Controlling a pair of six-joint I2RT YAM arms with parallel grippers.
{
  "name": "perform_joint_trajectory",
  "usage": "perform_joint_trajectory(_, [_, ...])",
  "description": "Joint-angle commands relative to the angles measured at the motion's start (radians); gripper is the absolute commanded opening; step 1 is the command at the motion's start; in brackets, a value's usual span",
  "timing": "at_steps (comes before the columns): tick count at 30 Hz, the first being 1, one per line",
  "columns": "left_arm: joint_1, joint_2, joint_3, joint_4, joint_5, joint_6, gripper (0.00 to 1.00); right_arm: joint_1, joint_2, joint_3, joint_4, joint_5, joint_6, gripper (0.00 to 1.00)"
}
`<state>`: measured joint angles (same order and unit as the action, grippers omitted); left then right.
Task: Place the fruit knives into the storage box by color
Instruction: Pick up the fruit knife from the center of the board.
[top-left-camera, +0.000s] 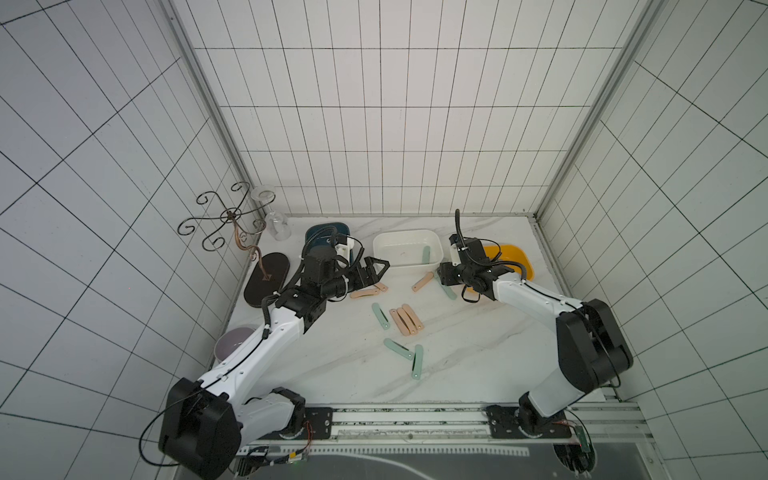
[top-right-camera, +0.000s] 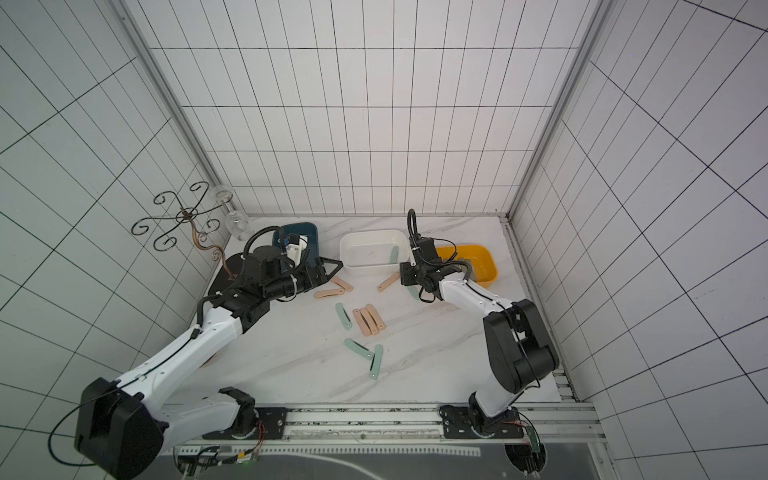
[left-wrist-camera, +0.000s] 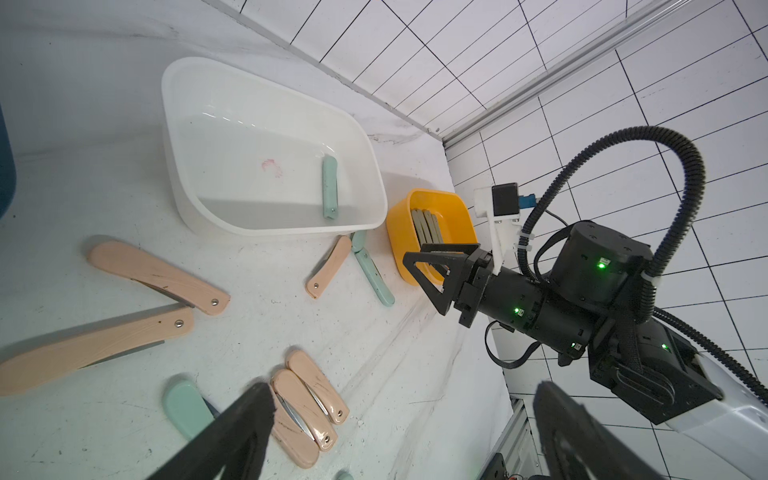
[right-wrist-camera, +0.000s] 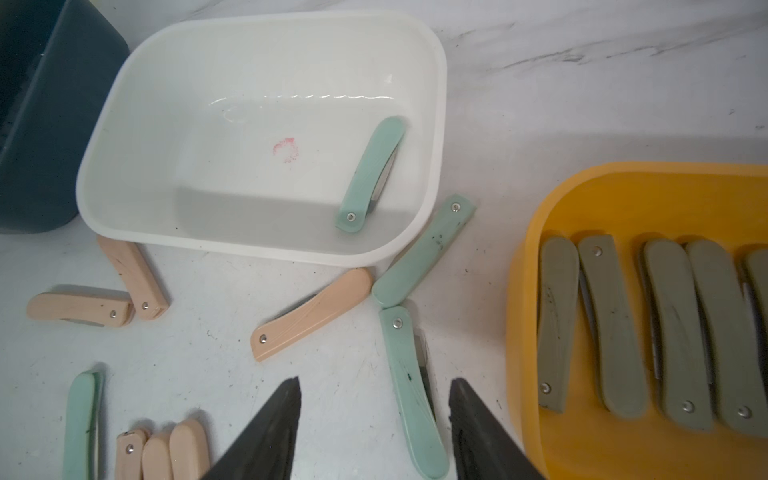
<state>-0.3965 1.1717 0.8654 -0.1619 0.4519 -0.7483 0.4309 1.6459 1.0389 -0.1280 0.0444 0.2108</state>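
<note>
Several fruit knives lie folded on the marble table. Three peach ones (top-left-camera: 405, 320) sit side by side mid-table, with mint ones (top-left-camera: 398, 348) around them. The white storage box (top-left-camera: 405, 262) holds one mint knife (right-wrist-camera: 370, 174). Several olive knives (right-wrist-camera: 673, 332) lie in the yellow box (right-wrist-camera: 519, 291). A dark blue box (top-left-camera: 332, 227) stands behind my left arm. My right gripper (right-wrist-camera: 376, 382) is open low over the table, and a mint knife (right-wrist-camera: 407, 386) lies between its jaws, untouched. My left gripper (top-left-camera: 380, 274) is open and empty above two peach knives (top-left-camera: 365, 293).
A wire glass rack (top-left-camera: 226, 216) and a wine glass (top-left-camera: 276, 224) stand at the back left, beside a dark oval board (top-left-camera: 266, 278). A bowl (top-left-camera: 232, 340) sits under my left arm. Tiled walls close three sides, and a metal rail runs along the front.
</note>
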Motion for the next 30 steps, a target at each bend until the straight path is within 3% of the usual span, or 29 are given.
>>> perform_joint_trajectory(1, [-0.002, -0.009, 0.0, 0.001, -0.008, -0.001, 0.97, 0.005, 0.058, -0.005, -0.03, 0.029, -0.032, 0.6])
perform_joint_trajectory(20, [-0.003, 0.016, 0.014, 0.006, -0.002, -0.005, 0.97, 0.015, 0.24, 0.059, -0.027, 0.069, -0.089, 0.57])
perform_joint_trajectory(24, [-0.004, 0.015, 0.014, 0.009, -0.004, -0.006, 0.97, 0.024, 0.253, 0.066, -0.028, 0.064, -0.091, 0.52])
perform_joint_trajectory(30, [-0.007, 0.017, 0.014, 0.013, -0.003, -0.01, 0.97, 0.044, 0.234, 0.051, -0.03, 0.058, -0.078, 0.34])
